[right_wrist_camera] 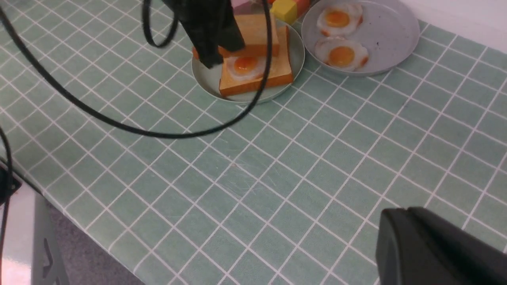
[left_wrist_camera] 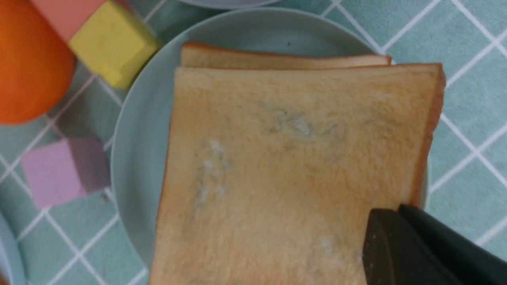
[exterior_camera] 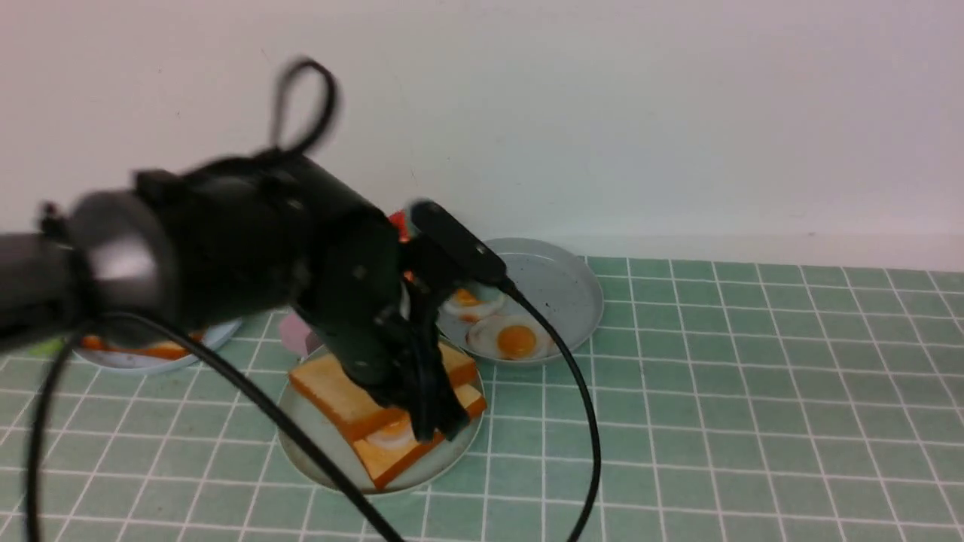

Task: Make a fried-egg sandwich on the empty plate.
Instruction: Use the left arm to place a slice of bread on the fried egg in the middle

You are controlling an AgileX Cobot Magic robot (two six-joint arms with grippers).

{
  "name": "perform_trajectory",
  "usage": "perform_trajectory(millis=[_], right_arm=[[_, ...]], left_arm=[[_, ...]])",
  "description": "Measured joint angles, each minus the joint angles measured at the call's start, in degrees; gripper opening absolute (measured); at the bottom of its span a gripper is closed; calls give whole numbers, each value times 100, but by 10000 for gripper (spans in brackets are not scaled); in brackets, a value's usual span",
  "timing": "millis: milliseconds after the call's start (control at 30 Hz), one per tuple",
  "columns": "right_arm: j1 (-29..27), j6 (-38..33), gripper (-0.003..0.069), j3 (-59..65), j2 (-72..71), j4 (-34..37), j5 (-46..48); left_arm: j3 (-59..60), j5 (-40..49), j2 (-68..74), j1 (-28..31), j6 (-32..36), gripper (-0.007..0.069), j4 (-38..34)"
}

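Observation:
The pale mint plate (exterior_camera: 309,444) (left_wrist_camera: 138,138) (right_wrist_camera: 206,77) holds a toast slice (exterior_camera: 392,463) (right_wrist_camera: 273,73) with a fried egg (exterior_camera: 392,435) (right_wrist_camera: 243,65) on it. A second toast slice (exterior_camera: 331,388) (left_wrist_camera: 277,158) (right_wrist_camera: 255,33) lies on top, shifted so the egg partly shows. My left gripper (exterior_camera: 437,429) (left_wrist_camera: 386,215) (right_wrist_camera: 212,59) is shut, its tips at a corner of the top slice with nothing between them. Out of the front view, my right gripper (right_wrist_camera: 400,215) hangs shut over bare tablecloth, far from the plate.
A grey-blue speckled plate (exterior_camera: 565,278) (right_wrist_camera: 396,31) behind holds two more eggs (exterior_camera: 516,339). A pale blue plate (exterior_camera: 143,361) with toast sits at the left. Yellow (left_wrist_camera: 113,43), lilac (left_wrist_camera: 63,170) and orange (left_wrist_camera: 27,67) toy pieces lie beside the mint plate. The table edge (right_wrist_camera: 59,198) shows.

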Motion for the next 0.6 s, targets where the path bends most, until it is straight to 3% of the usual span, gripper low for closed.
perform_trajectory(millis=[367, 600], right_arm=[[0, 0, 32, 0, 0, 24, 207], [0, 0, 34, 0, 0, 44, 223]], left_arm=[[0, -313, 372, -24, -34, 20, 197], [0, -104, 372, -24, -46, 262, 105]])
